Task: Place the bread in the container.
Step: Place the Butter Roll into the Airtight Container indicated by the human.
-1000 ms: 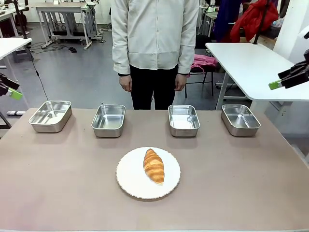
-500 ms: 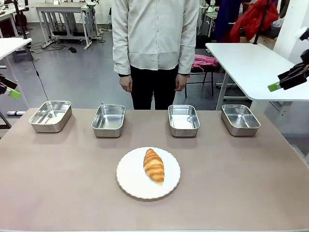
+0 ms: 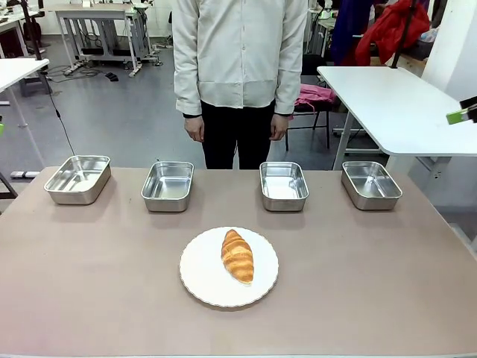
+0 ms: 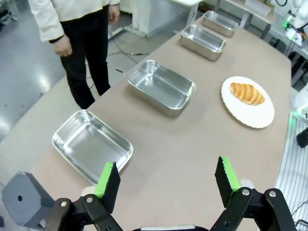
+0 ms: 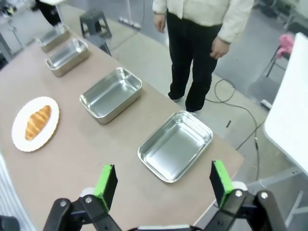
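Note:
The bread [image 3: 237, 256], a golden-brown croissant, lies on a round white plate [image 3: 201, 272] at the table's near middle. Several identical steel pans stand in a row along the far edge; any of them could be the container [image 3: 283, 186]. My left gripper [image 4: 167, 178] hangs open and empty off the table's left end, to the left of the leftmost pan [image 4: 91, 144], with the bread [image 4: 247, 93] far off. My right gripper [image 5: 163, 184] is open and empty high up, to the right of the rightmost pan [image 5: 175, 145]; the bread [image 5: 37, 121] lies far to its left. One green fingertip [image 3: 460, 115] shows at the right edge.
A person stands at the far side, hands [image 3: 194, 128] hanging down, away from the table. The other pans [image 3: 77, 179] [image 3: 167, 186] [image 3: 370, 184] are empty. A white table [image 3: 395, 104] stands behind at the right. Bare tabletop surrounds the plate.
Both grippers have drawn outward: the left one slid off the front view's left edge, the right one rose and moved to the right edge. Bread, plate, pans and person are unmoved.

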You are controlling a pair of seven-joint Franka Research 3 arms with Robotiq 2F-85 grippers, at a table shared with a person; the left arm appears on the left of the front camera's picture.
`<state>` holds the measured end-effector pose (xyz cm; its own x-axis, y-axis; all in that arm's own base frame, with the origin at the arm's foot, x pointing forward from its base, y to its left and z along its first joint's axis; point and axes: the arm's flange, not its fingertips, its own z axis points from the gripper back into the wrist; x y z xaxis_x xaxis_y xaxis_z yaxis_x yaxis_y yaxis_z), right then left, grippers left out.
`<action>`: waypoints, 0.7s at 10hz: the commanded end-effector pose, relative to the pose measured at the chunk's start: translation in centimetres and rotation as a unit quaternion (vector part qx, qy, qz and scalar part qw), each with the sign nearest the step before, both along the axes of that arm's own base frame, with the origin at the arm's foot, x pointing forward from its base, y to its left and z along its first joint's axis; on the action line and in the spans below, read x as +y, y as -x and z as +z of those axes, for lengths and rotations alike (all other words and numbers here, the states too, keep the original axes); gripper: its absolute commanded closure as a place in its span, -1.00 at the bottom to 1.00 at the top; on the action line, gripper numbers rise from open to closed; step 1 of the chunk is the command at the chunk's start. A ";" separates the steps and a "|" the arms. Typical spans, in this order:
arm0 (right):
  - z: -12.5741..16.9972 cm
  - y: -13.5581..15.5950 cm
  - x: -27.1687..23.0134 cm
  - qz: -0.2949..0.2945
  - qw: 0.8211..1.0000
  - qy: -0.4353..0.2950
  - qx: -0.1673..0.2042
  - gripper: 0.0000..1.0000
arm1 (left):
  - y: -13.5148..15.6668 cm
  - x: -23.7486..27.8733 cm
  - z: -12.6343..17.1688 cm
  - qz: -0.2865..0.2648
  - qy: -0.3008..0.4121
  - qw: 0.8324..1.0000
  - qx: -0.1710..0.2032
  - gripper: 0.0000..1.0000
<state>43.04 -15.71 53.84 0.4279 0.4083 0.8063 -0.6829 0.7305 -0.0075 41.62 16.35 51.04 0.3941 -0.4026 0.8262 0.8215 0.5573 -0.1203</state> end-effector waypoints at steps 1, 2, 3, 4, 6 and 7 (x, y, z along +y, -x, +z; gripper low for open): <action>0.1 -1.0 -1.7 0.003 1.000 -0.016 -0.016 -1.00 | -0.7 1.4 -0.1 -0.010 0.022 1.000 -0.016 -1.00; 0.0 -1.1 -2.2 -0.002 1.000 -0.020 -0.015 -1.00 | -0.8 1.5 0.1 -0.009 0.028 0.999 -0.019 -1.00; -0.1 -1.3 -2.4 -0.004 1.000 -0.020 -0.015 -1.00 | -0.7 1.3 0.2 -0.010 0.029 0.999 -0.020 -1.00; -0.1 -1.4 -2.5 -0.004 1.000 -0.023 -0.015 -1.00 | -0.8 1.4 0.2 -0.008 0.032 0.999 -0.014 -1.00; 0.0 -1.6 -2.9 -0.008 1.000 -0.024 -0.015 -1.00 | -0.8 1.2 0.5 0.003 0.042 0.999 0.008 -1.00; 0.2 -1.7 -3.0 -0.009 1.000 -0.024 -0.017 -1.00 | -0.8 1.1 0.7 0.008 0.049 0.999 0.020 -1.00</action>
